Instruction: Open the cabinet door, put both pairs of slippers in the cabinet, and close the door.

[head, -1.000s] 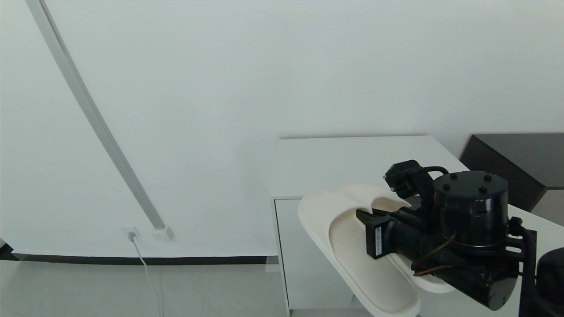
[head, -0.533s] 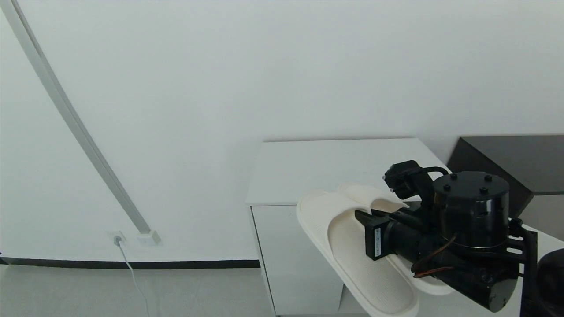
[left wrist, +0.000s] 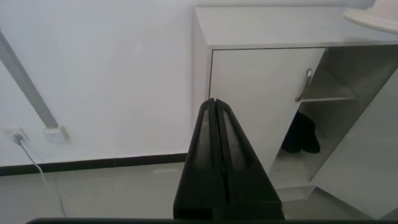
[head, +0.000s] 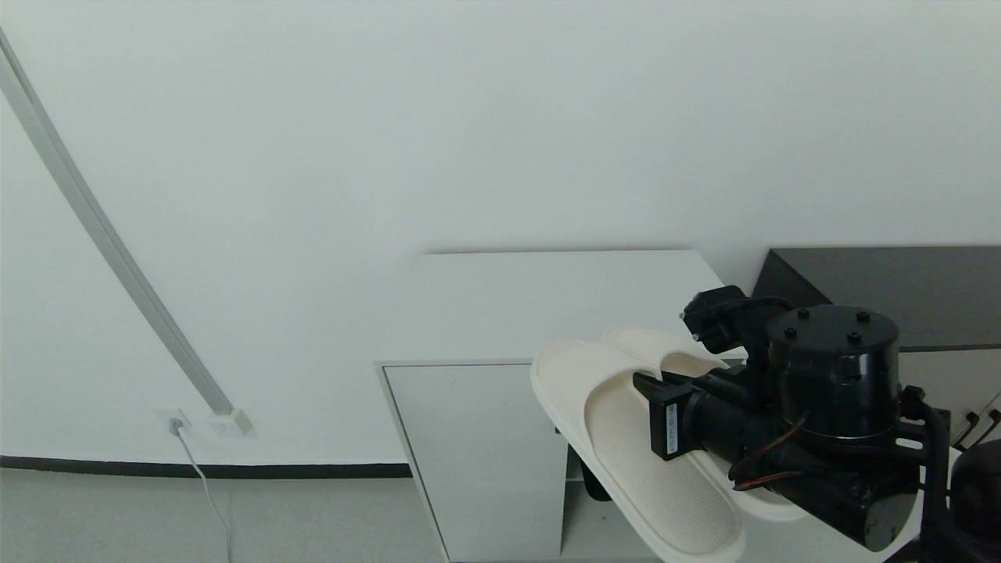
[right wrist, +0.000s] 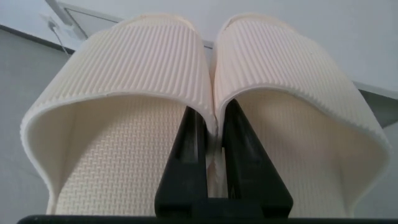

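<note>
The cream slippers (head: 626, 438) are pinched by their inner straps in the right gripper (right wrist: 212, 134), held before the cabinet's (head: 547, 297) top front edge. The door (head: 477, 453) is swung open. The left gripper's (left wrist: 215, 109) jaws are pressed together.

White cabinet (left wrist: 267, 25) stands on the floor (left wrist: 112, 186); dark footwear (left wrist: 302, 134) sits inside.

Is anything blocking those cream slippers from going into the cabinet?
Nothing visible does. The cabinet stands open beyond the slippers held in the right gripper. A dark pair sits on its floor, but the shelf above shows bare space.
</note>
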Tool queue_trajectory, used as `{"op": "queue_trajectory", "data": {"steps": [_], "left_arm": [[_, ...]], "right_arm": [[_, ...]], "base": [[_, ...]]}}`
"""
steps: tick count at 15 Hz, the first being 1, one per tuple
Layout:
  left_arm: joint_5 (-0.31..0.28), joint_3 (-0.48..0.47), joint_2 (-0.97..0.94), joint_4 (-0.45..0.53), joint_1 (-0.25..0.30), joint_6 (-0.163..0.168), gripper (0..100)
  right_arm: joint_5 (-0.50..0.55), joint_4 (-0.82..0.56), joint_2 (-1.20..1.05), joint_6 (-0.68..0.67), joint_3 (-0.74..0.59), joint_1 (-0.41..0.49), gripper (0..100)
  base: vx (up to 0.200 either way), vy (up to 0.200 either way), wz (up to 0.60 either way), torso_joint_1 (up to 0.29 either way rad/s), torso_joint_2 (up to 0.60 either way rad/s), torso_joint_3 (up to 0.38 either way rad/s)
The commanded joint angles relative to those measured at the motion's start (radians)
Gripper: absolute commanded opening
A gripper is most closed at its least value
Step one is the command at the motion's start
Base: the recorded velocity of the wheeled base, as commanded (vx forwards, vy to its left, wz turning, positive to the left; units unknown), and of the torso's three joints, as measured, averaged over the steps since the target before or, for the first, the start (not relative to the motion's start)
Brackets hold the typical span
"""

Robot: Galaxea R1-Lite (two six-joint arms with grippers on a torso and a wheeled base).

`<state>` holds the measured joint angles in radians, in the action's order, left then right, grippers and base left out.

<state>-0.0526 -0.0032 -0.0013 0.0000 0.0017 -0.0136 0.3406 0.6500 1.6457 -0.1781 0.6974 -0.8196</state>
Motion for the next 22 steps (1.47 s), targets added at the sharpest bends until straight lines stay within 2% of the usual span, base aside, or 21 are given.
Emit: {"op": "queue_trajectory", "data": {"steps": [1, 6, 22], "left_arm": [[0.000, 0.000, 0.001, 0.000, 0.000, 0.000, 0], [-0.001, 0.000, 0.001, 0.000, 0.000, 0.000, 0], [-0.001, 0.000, 0.001, 0.000, 0.000, 0.000, 0]], "right_arm": [[0.000, 0.000, 0.002, 0.000, -0.003, -0.001, 0], [0.000, 0.000, 0.000, 0.002, -0.010, -0.003, 0], [0.000, 0.026, 0.000, 0.006, -0.030, -0.018, 0]], "base": [[0.000, -0.200, 0.00, 0.002, 0.00, 0.002], [0.000, -0.200, 0.00, 0.003, 0.00, 0.001], [0.000, 0.000, 0.00, 0.000, 0.00, 0.000]]}}
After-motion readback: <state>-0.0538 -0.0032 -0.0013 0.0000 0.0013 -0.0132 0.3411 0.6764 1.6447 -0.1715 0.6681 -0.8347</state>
